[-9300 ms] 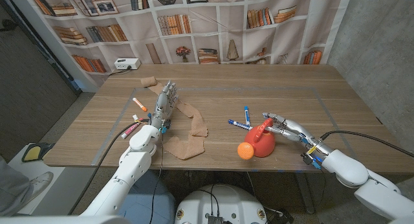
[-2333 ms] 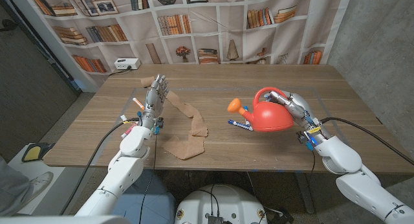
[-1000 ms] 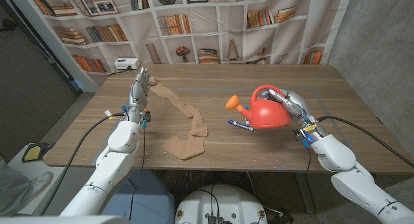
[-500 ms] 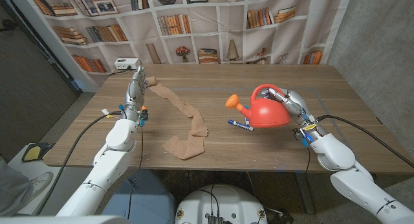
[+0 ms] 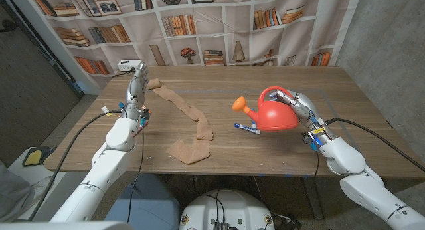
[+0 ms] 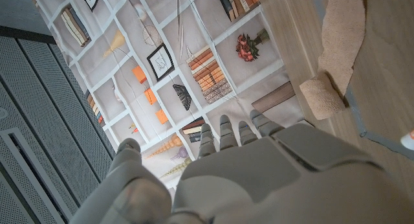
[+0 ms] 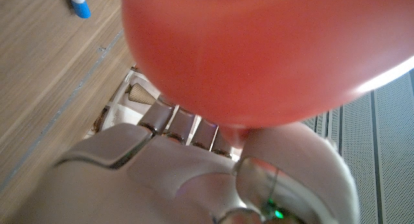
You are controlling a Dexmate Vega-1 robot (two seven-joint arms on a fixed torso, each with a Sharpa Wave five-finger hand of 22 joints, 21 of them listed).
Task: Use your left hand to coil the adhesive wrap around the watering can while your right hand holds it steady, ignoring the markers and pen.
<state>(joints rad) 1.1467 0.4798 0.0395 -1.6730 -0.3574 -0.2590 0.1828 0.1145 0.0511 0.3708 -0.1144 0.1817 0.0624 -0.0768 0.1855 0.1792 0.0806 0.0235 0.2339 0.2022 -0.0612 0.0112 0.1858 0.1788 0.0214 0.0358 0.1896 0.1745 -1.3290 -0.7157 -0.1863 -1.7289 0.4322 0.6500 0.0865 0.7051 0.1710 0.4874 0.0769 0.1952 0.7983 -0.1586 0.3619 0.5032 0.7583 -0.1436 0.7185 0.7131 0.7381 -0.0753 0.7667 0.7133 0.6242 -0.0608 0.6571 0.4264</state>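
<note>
Two hands are at work in the head view. The right hand [image 5: 300, 108] grips the red watering can [image 5: 272, 117] at its handle side, holding it upright right of the table's middle, its orange spout [image 5: 239, 104] pointing left. A blue marker [image 5: 245, 127] lies on the wooden table [image 5: 219, 84] just left of the can's base. The left hand [image 5: 138, 85] is raised at the far left of the table, fingers straight and together, holding nothing. Just right of it begins the tan adhesive wrap [image 5: 192, 117], which runs unrolled from its roll end at the far left down to a crumpled heap near the front edge, well apart from the can.

From the left wrist view, the left hand [image 6: 239, 166] shows its palm with fingers extended and empty; the wrap's rolled end [image 6: 321, 96] lies on the table beyond it.

From the right wrist view, the right hand [image 7: 187, 159] has its fingers [image 7: 187, 123] pressed against the can's red body [image 7: 259, 49], and a blue marker [image 7: 76, 4] lies on the wood.
</note>
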